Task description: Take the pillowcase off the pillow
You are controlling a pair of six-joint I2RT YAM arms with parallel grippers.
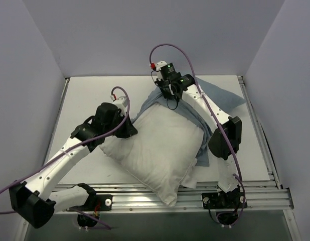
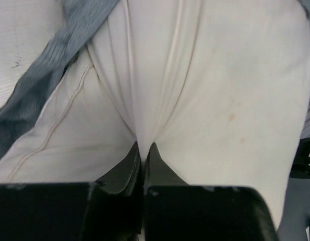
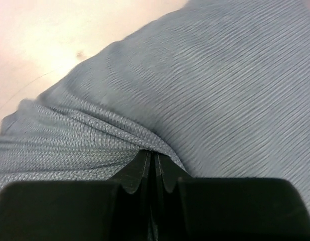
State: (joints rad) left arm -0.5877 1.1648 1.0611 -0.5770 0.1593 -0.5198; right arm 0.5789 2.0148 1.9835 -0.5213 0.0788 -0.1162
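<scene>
The white pillow (image 1: 160,150) is held up over the table, mostly bare. The grey pillowcase (image 1: 220,100) is bunched along the pillow's far and right sides and trails to the back right. My left gripper (image 1: 131,129) is shut on a pinch of white pillow cloth (image 2: 145,120) at the pillow's left edge. A strip of pillowcase (image 2: 49,75) crosses the upper left of the left wrist view. My right gripper (image 1: 166,93) is shut on a fold of the striped pillowcase (image 3: 195,90) at the pillow's far edge.
The white table (image 1: 90,100) is walled in by pale panels at the back and both sides. A metal rail (image 1: 160,198) runs along the near edge by the arm bases. Purple cables loop over both arms.
</scene>
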